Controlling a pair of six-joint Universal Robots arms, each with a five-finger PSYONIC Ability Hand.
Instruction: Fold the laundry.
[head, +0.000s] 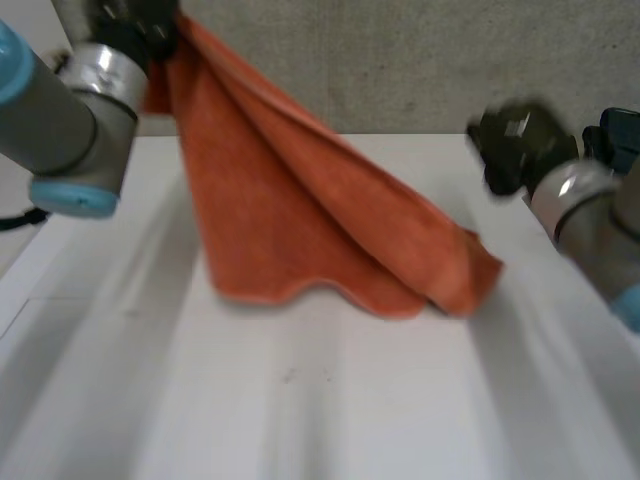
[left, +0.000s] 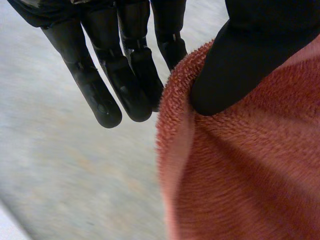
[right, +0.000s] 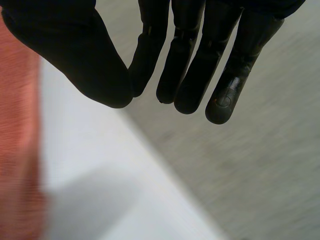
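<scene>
An orange towel (head: 300, 220) hangs from my left hand (head: 140, 25), which is raised high at the back left. The towel drapes down in folds, and its lower edge rests on the white table (head: 320, 400), spreading toward the right. In the left wrist view the thumb (left: 240, 65) presses the towel's (left: 240, 175) top edge against the straight fingers (left: 100, 90). My right hand (head: 515, 145) hovers at the back right, apart from the towel's right end. In its own wrist view the right hand (right: 200, 60) has its thumb meeting its fingers with nothing between them, and the towel (right: 17, 125) lies off to the thumb's side.
A grey wall (head: 450, 60) stands behind the table. The table's edge (right: 100, 175) runs below the right hand, with the grey wall (right: 260, 175) beyond it. Bare table surface lies in front of the towel.
</scene>
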